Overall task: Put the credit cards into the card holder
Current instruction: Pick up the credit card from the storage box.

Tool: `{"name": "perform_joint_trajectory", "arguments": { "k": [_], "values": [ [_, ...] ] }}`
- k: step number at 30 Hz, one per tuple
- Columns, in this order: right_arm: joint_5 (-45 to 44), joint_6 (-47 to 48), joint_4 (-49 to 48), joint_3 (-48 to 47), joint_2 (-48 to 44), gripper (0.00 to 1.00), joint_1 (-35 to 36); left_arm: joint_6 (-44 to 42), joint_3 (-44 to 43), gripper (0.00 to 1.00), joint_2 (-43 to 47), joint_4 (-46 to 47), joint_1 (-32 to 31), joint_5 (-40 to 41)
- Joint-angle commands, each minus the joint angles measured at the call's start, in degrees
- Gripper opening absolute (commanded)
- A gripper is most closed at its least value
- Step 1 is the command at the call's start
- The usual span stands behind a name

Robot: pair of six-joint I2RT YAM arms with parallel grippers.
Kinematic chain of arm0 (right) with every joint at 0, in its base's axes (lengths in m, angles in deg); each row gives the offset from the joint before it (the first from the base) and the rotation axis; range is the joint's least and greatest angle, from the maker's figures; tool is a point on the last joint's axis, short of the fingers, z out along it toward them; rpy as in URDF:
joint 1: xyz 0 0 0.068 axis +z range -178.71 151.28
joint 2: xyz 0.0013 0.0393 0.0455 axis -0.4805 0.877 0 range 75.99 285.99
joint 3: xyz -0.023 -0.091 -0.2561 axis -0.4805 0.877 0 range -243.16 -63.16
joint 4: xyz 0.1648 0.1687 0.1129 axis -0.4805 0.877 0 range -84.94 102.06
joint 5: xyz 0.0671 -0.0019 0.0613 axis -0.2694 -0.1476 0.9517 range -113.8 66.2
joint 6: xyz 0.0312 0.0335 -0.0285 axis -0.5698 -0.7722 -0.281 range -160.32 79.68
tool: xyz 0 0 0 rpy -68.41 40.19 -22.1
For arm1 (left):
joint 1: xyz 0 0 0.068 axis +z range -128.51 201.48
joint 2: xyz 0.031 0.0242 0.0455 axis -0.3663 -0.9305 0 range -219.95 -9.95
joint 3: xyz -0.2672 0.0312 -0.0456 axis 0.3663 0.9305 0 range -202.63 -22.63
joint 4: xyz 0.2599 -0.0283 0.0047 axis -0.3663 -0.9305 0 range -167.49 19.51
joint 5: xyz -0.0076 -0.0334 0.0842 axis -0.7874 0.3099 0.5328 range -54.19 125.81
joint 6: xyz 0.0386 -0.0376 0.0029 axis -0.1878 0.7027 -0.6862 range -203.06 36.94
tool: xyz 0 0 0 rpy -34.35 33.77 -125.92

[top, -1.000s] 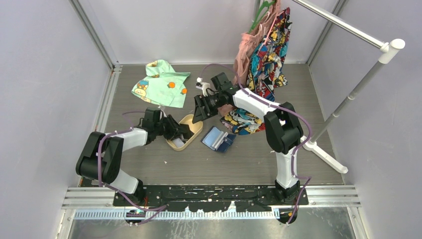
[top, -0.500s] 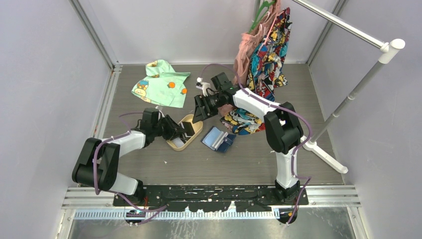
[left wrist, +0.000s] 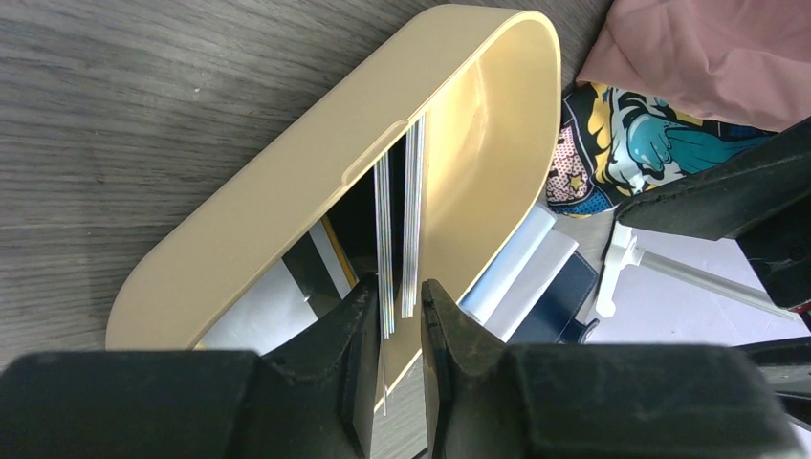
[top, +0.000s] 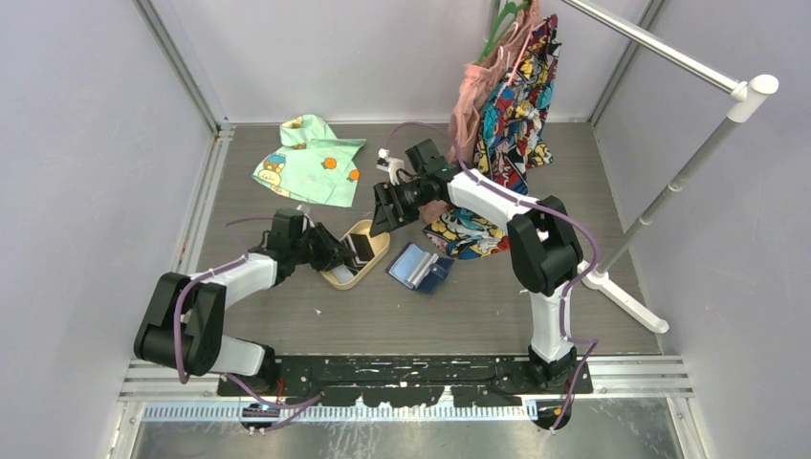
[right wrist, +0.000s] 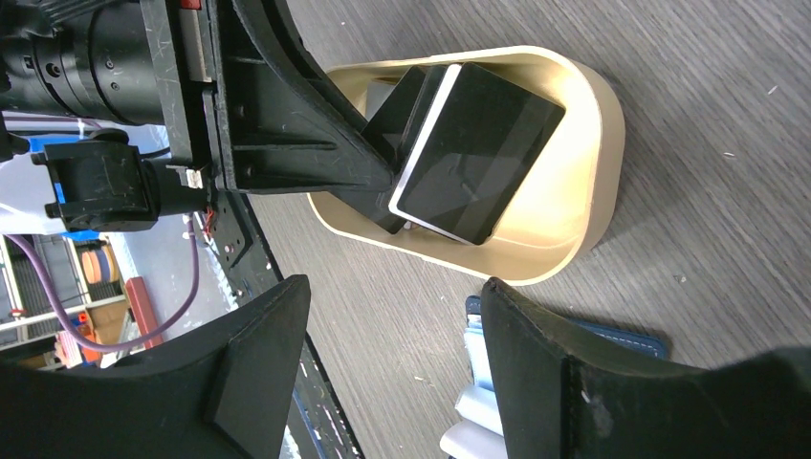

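Note:
Black credit cards (left wrist: pixel 400 220) stand on edge in two thin stacks between the fingers of my left gripper (left wrist: pixel 397 287), which is closing on them inside the tan oval tray (left wrist: pixel 287 172). The right wrist view shows those cards (right wrist: pixel 478 153) tilted up over the tray (right wrist: pixel 593 191), with my left gripper's fingers at their side edge. More cards (left wrist: pixel 287 287) lie flat on the tray floor. The navy card holder (top: pixel 419 267) lies open on the table right of the tray (top: pixel 342 277), pale pockets up. My right gripper (top: pixel 383 218) hovers open above the tray's far end with nothing between its fingers (right wrist: pixel 394 287).
A green patterned cloth (top: pixel 311 158) lies at the back left. Comic-print and pink garments (top: pixel 516 105) hang from a white rack, with more comic cloth (top: pixel 464 234) on the table beside the card holder. The rack's base (top: pixel 626 296) stands at the right.
My left gripper has narrowed onto the cards in the tray and has otherwise barely moved. The right arm has not moved.

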Motion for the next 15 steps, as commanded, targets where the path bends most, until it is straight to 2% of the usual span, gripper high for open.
{"name": "perform_joint_trajectory", "arguments": {
  "k": [1,10,15],
  "values": [
    [1.4,-0.1,-2.0,-0.2,-3.3,0.71,0.3,-0.6,0.7,0.22,1.5,-0.3,0.2,-0.1],
    [1.3,0.3,-1.8,-0.2,-3.4,0.71,0.3,-1.1,0.4,0.15,2.7,-3.0,0.2,1.3],
    [1.6,0.6,-1.5,-0.2,-3.6,0.71,0.3,-2.0,0.0,0.04,4.1,-5.7,0.2,1.8]
  ]
}}
